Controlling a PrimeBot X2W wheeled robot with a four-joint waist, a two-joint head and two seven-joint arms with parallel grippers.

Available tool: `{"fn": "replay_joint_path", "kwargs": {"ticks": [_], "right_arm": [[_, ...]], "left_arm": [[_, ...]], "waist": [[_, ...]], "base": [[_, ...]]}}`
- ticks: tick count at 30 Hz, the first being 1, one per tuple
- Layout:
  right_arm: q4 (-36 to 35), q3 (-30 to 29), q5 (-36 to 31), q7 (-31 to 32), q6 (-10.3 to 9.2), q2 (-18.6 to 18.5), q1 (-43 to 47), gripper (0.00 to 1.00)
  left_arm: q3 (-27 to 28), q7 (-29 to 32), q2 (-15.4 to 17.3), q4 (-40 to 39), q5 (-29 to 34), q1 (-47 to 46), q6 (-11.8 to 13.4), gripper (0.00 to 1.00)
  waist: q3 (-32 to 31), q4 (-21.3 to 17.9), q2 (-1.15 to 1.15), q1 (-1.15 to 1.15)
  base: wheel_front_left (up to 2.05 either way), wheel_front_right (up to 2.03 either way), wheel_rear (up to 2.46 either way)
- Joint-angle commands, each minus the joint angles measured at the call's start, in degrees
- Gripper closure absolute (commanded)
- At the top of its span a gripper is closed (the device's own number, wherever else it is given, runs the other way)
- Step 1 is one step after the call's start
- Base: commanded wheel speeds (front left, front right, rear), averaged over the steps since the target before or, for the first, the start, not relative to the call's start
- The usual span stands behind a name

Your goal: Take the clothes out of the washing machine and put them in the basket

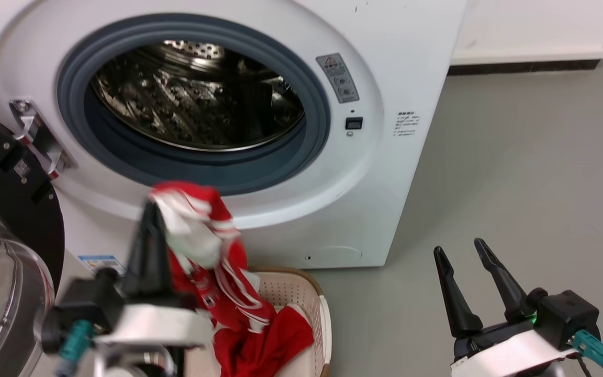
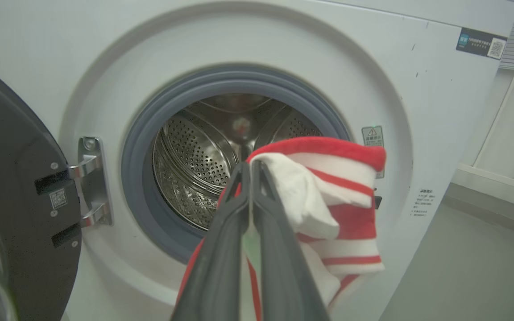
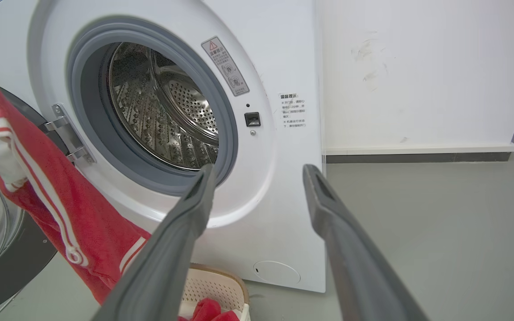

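I saw a warning-triangle sticker (image 3: pixel 225 67) on the washing machine (image 3: pixel 283 200) front, QR label (image 2: pixel 481 43) at its top corner, QR sticker (image 2: pixel 58 198) on the door (image 2: pixel 11 249). Print unreadable.

The red, white-striped clothes (image 1: pixel 218 272) are hanging outside the washing machine (image 1: pixel 395 157). Their top is being pinched in the left gripper (image 1: pixel 151 209) jaws, and their lower folds are trailing into the cream basket (image 1: pixel 301 293) standing just before it. The machine's door (image 1: pixel 3 209) is standing open, with its steel drum (image 1: pixel 197 99) gleaming inside the grey-rimmed porthole.
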Motion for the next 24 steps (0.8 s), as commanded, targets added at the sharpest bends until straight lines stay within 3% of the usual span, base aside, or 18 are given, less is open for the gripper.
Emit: {"fn": "replay_joint_path", "kwargs": {"ticks": [1,5,10,18,24], "right_arm": [[-0.49,0.02,-0.27,0.01,-0.02,0.02,-0.16,0.0],[-1.09,0.01,-0.7,0.09,-0.02,0.02,-1.42,0.0],[-1.97,0.47,-1.6,0.42,-0.02,0.02,-3.27,0.0],[-3.45,-0.21,-3.49,0.62,-0.02,0.02,-7.81,0.0],[-4.16,0.35,-4.63,0.64,-0.02,-0.46,-10.75,0.0]], "left_arm": [[-0.8,-0.01,-1.48,1.47,-1.04,2.55,0.54,1.0],[-1.77,-1.63,-3.64,8.25,-3.48,4.7,-0.49,1.0],[-2.7,-4.62,-6.05,22.22,-5.58,1.17,-3.18,1.0],[-3.62,-7.81,-9.74,43.35,-6.6,-12.99,-6.97,1.0],[-3.16,-8.0,-10.55,49.88,-6.29,-21.25,-8.12,1.0]], "waist": [[1.8,0.73,0.0,0.01],[5.45,1.89,0.0,0.01],[11.45,3.35,0.0,0.01],[23.91,5.89,0.0,0.01],[30.57,6.73,0.0,0.01]], "base": [[0.0,0.0,0.0],[0.0,0.0,0.0],[0.0,0.0,0.0],[0.0,0.0,0.0],[0.0,0.0,0.0]]}}
